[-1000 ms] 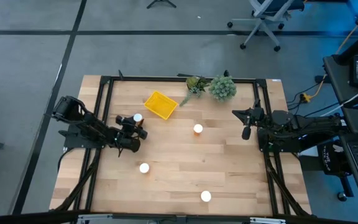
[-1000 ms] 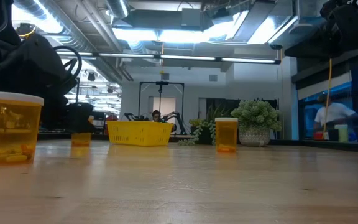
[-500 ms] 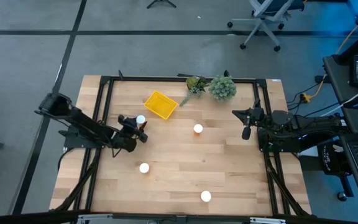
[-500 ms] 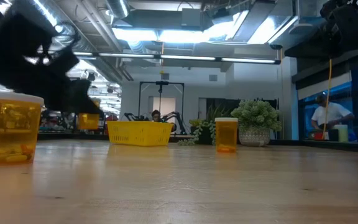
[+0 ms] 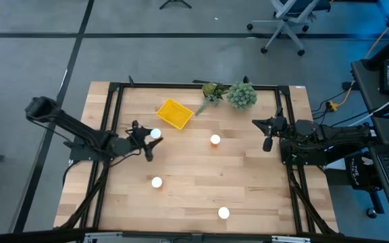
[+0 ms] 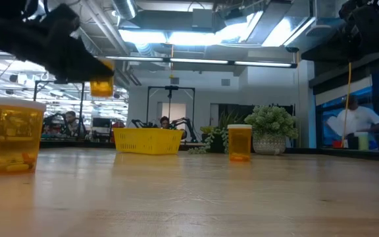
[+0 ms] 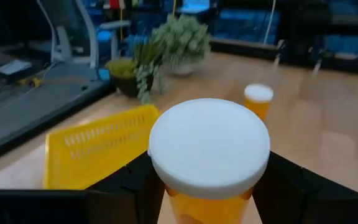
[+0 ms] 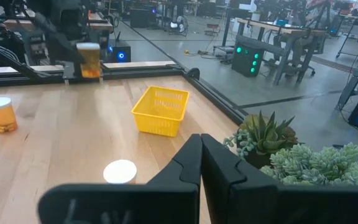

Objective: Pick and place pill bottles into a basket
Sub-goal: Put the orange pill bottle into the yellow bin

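Observation:
My left gripper (image 5: 151, 138) is shut on a pill bottle (image 5: 155, 133) with a white cap and orange body, held above the table just near the yellow basket (image 5: 175, 113). In the low view the bottle (image 6: 101, 85) hangs high above the tabletop. Three more bottles stand upright on the table: one at the middle (image 5: 215, 140), one nearer (image 5: 157, 181) and one by the near edge (image 5: 223, 213). My right gripper (image 5: 269, 135) waits, shut and empty, at the table's right side. My left gripper pinches the bottle's orange body (image 7: 207, 205) just below the white cap (image 7: 209, 146), one dark finger (image 7: 135, 186) on each side. The fingers come roughly level from the table's left side. The bottle stands upright, lifted clear of the table.
Two green plant clumps (image 5: 242, 94) (image 5: 212, 90) stand at the far edge, right of the basket. A black frame (image 5: 113, 121) runs round the table. People move about in the room behind the table (image 6: 351, 122).
My left gripper has risen with the bottle, lifting it from the table to well above it, and has drifted slightly toward the table's right. The arm's elbow has swung out past the left edge. The gripper has stayed shut on the bottle.

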{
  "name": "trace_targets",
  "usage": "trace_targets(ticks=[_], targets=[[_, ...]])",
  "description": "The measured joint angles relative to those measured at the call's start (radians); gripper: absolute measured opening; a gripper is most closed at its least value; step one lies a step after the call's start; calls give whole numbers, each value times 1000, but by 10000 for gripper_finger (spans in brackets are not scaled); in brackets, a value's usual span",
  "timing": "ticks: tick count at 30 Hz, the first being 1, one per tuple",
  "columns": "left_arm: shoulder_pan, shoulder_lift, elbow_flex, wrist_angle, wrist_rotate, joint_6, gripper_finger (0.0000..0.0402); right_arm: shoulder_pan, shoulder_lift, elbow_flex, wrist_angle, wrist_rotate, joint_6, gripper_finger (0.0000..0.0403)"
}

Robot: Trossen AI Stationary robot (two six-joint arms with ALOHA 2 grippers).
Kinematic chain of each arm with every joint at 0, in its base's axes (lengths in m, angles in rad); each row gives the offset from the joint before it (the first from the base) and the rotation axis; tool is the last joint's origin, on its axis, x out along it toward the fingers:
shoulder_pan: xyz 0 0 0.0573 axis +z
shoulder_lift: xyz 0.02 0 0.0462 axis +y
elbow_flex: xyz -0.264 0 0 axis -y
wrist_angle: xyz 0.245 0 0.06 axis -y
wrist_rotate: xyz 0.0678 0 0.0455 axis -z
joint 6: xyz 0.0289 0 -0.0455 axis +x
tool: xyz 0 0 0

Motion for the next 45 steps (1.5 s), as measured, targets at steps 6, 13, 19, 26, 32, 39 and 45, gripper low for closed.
trace_targets(ticks=[6,13,19,26,32,39,45], targets=[[0,-66,35,11,55,83,196,0,0,0,0,0,5,10],[11,-60,106,1,55,175,196,0,0,0,0,0,6,10],[101,-59,136,-71,100,115,196,0,0,0,0,0,7,10],[278,-22,181,-79,272,119,196,0,0,0,0,-1,7,10],[429,58,237,-81,396,166,196,0,0,0,1,0,7,10],[575,139,334,-80,546,248,196,0,0,0,1,0,5,10],[665,160,388,-98,655,294,196,0,0,0,1,0,5,10]])
